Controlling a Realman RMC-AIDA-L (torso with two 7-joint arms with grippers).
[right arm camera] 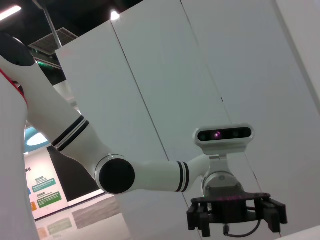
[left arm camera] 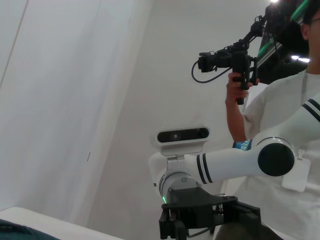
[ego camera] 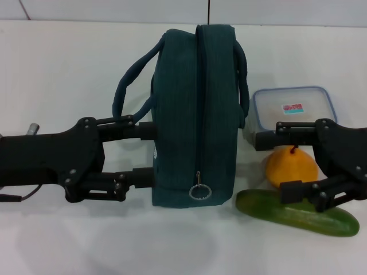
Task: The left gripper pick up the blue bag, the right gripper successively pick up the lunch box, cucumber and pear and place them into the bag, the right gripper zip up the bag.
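The blue bag [ego camera: 195, 114] stands upright in the middle of the table, its zipper shut, with the ring pull [ego camera: 200, 192] at the near end. My left gripper [ego camera: 148, 154] is open, with both fingertips in the air above the bag's left edge. My right gripper [ego camera: 276, 166] is open to the right of the bag, its fingers spread over the orange-yellow pear [ego camera: 291, 167]. The green cucumber [ego camera: 298, 213] lies in front of the pear. The clear lunch box [ego camera: 292, 107] with a blue-rimmed lid sits behind the pear. A corner of the bag shows in the left wrist view [left arm camera: 12, 231].
The white table [ego camera: 69, 63] reaches to the back wall. The bag's handles [ego camera: 129, 80] loop out on its left and right. A person holding a camera rig [left arm camera: 235, 62] stands beyond the robot in the left wrist view.
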